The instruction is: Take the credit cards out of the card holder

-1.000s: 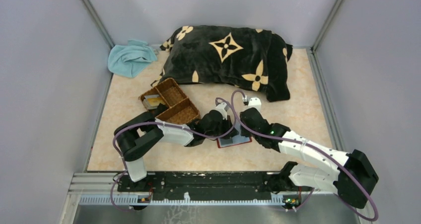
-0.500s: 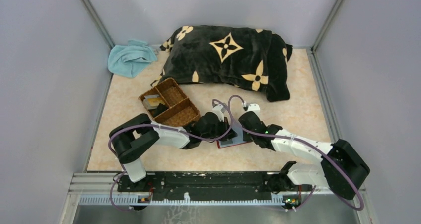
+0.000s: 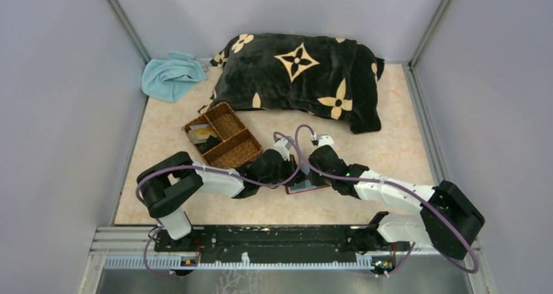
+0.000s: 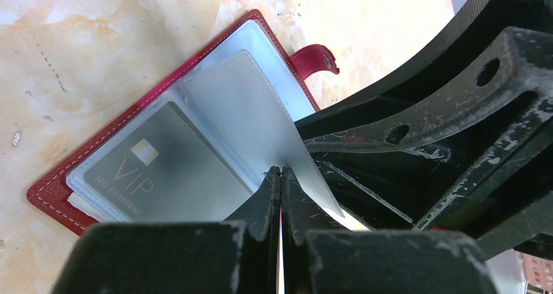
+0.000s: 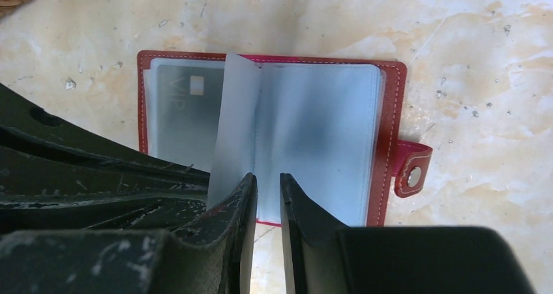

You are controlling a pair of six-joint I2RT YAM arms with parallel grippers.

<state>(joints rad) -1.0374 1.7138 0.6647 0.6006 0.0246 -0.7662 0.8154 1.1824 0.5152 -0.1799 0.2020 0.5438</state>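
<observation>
Obs. Card holder (image 3: 306,187) lies open and flat on table (image 3: 391,137), about centre, between the two claws. Basket (image 3: 229,121) sits near it, farther back and to the L. Cover is red leather w/ clear pockets inside; snap tab (image 5: 411,170) at one short side.

L gripper (image 4: 280,176): clenched on the edge of one plastic sleeve (image 4: 251,105), which is raised off the stack and stands tilted. Grey VIP card (image 4: 140,176) is seen in the pocket beneath, fully seated; no card is out yet. Pockets on the other half look blank; whether cards sit in them can't be told.

R gripper (image 5: 267,190): at the holder's edge by the spine, jaws w/ a narrow gap. Whether the edge is pinched or only pressed can't be told.

Handling (judged): holder is light and likely to slide on the smooth top if a card is pulled w/o a hold-down. Sleeves are thin, floppy and slick, so prone to slip from a pinch, and to crease or tear if yanked. Card is stiff, thin and flat, w/ little to catch until an edge is exposed. Pocket friction prob. moderate.

Where to grip (judged): card to be taken at its exposed edge at the pocket mouth and drawn in the pocket's plane. Cover to be held at leather rim or spine, not on the clear plastic. Mouth side not resolved in these views.
</observation>
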